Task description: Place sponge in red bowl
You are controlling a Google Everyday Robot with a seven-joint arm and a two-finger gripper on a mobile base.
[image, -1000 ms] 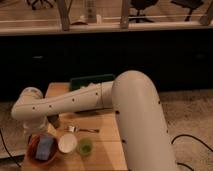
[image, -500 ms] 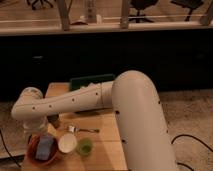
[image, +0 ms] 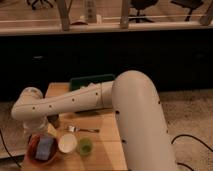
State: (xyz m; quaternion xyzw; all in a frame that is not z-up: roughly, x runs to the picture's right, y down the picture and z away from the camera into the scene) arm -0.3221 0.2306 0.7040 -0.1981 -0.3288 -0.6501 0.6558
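We saw almost nothing shifted since half a second before: the arm (image: pixel 75 102) kept its pose and the sponge stayed put. Nearest us, the sponge (image: pixel 44 148) lay inside the red bowl (image: pixel 34 150), a blue-grey block with its long axis running from the near left up toward the far right, tilted against the bowl's slope. Just right of it stood the white bowl (image: pixel 67 143), then the small green cup (image: pixel 85 146), all near the table's front left edge. A fork (image: pixel 82 130) lay a little farther back on bare wood. The hand (image: pixel 36 129) hung just above the red bowl, under the arm's elbow housing; whether it was open or closed we could not tell. The table (image: pixel 102 147) was pale wood, with open surface between the fork and the dark green tray (image: pixel 92 80) at its far edge. Beyond stood a dark low wall, a railing and office chairs.
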